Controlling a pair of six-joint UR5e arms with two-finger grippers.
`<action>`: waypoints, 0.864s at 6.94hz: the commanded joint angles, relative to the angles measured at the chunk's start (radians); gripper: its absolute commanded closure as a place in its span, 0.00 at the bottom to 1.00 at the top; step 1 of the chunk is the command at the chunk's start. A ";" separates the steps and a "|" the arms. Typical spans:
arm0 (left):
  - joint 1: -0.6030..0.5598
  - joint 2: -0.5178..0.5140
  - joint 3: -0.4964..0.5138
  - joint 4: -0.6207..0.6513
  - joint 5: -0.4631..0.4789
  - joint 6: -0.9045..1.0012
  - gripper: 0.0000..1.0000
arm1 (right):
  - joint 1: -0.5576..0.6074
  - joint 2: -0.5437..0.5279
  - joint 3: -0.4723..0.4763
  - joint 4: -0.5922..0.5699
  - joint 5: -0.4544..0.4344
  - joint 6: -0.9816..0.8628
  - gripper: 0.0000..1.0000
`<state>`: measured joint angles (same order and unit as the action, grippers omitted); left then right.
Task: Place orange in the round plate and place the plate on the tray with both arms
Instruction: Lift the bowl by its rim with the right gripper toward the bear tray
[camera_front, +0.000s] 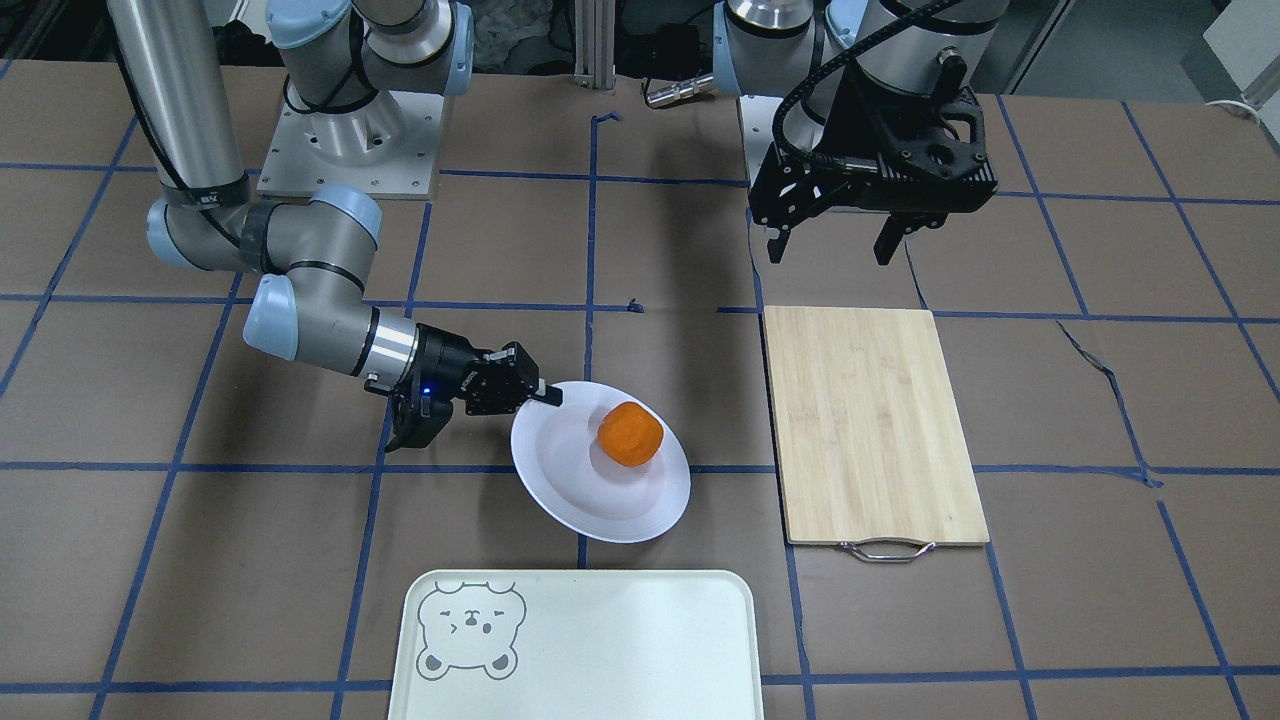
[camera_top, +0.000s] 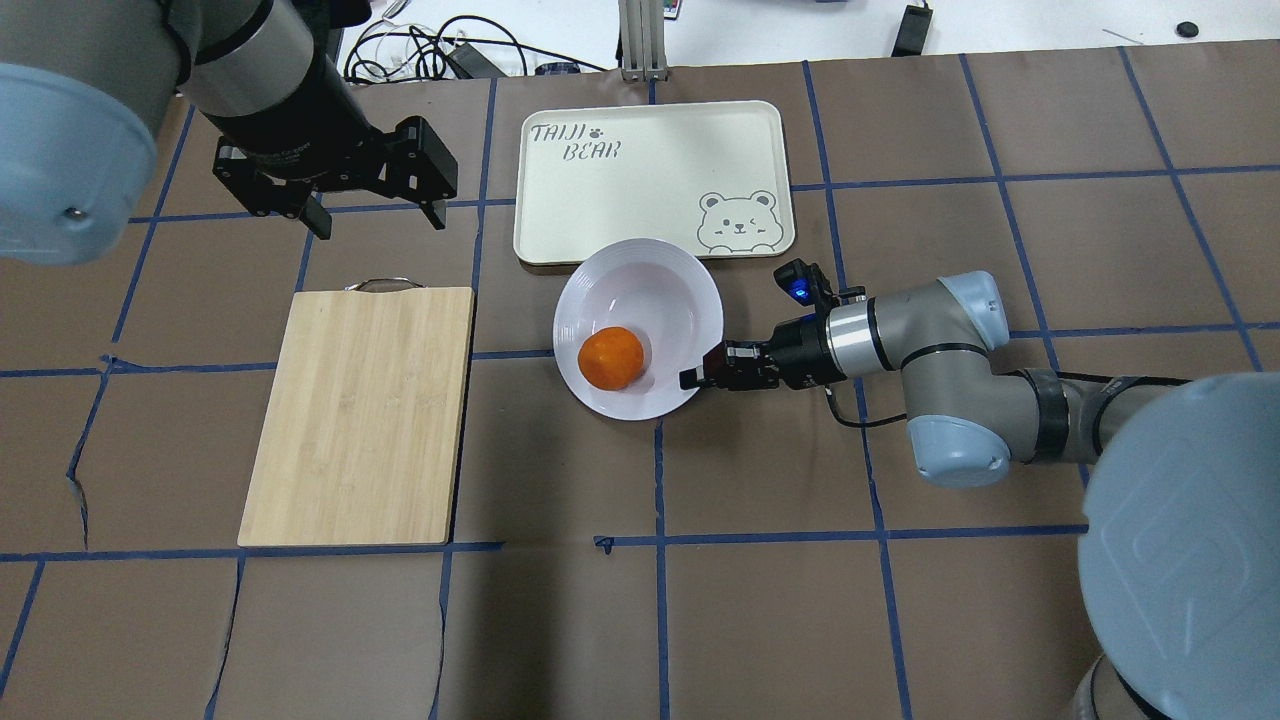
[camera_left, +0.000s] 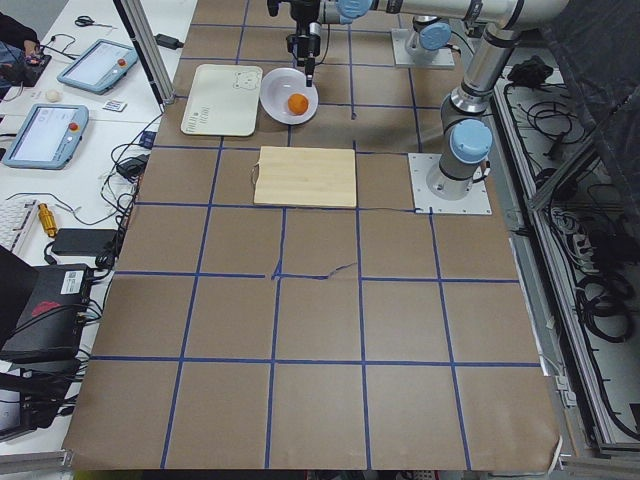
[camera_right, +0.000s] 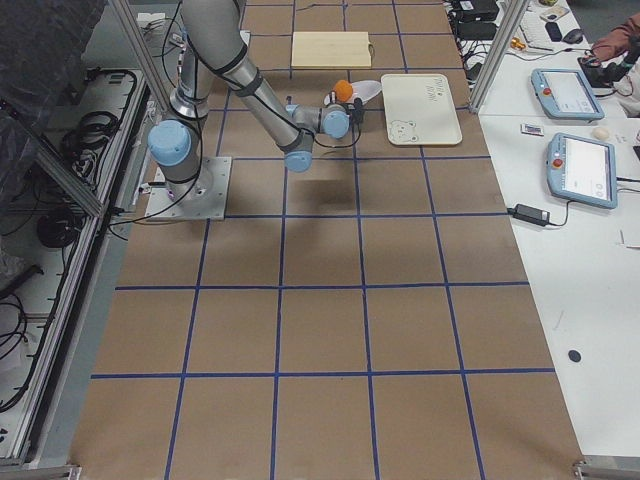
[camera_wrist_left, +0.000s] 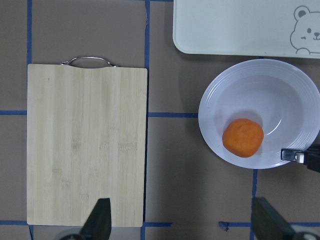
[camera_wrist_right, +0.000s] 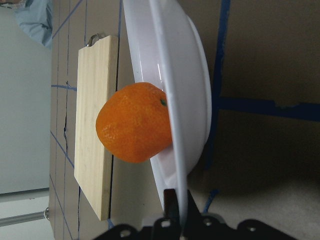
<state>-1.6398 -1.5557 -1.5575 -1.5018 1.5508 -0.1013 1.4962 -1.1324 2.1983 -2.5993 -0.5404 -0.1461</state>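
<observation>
Right pincer (camera_top: 692, 378) grips round plate (camera_top: 650, 298) at rim, orange (camera_top: 611, 358) just beside.

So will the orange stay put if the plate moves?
The orange is round, loose: it may roll. The sunken centre of the round plate should contain it. Pinched at one rim by the right gripper, that plate could tilt.

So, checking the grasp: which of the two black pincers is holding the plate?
The right pincer, shut on the rim of the glossy white round plate; the left pincer hangs open and empty.
</observation>
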 joint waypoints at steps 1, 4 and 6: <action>0.000 0.000 0.001 0.000 0.002 0.000 0.00 | -0.005 -0.033 0.001 0.021 0.049 0.124 0.95; 0.000 0.000 0.001 0.000 0.002 0.000 0.00 | -0.052 -0.046 -0.034 0.027 0.167 0.392 0.95; 0.000 0.000 0.001 0.000 0.002 -0.001 0.00 | -0.076 0.000 -0.246 0.098 0.162 0.483 0.95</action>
<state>-1.6399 -1.5555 -1.5570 -1.5018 1.5517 -0.1017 1.4299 -1.1618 2.0712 -2.5504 -0.3832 0.2822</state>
